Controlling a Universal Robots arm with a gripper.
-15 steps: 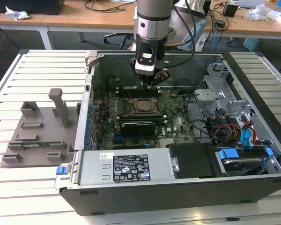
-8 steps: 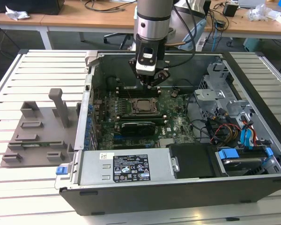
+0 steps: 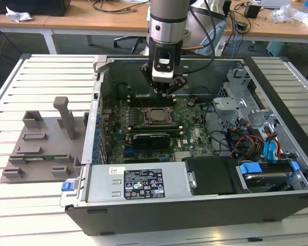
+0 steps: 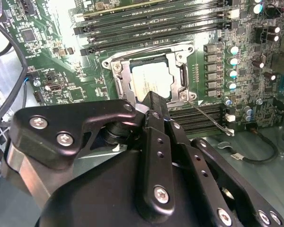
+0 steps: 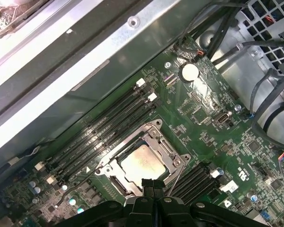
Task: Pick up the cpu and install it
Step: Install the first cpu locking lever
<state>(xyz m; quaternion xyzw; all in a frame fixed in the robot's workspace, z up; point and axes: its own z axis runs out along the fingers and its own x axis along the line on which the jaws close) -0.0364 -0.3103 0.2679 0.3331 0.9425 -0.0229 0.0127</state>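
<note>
One open computer case (image 3: 195,205) lies on the slatted tabletop (image 3: 20,215), with one grey holder tray (image 3: 41,148) beside it near the tabletop's edge at the exterior view's left. Inside, one cpu (image 5: 141,163) sits flat in the one metal socket frame (image 5: 166,142) at the middle of the motherboard (image 3: 195,138). Beyond it, the single pincer (image 3: 166,91) hangs above the memory slots (image 5: 109,123), its fingers (image 5: 149,187) pressed together on nothing.

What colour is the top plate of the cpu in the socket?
Silver-grey metal; the cpu shows best in the first wrist view.
</note>
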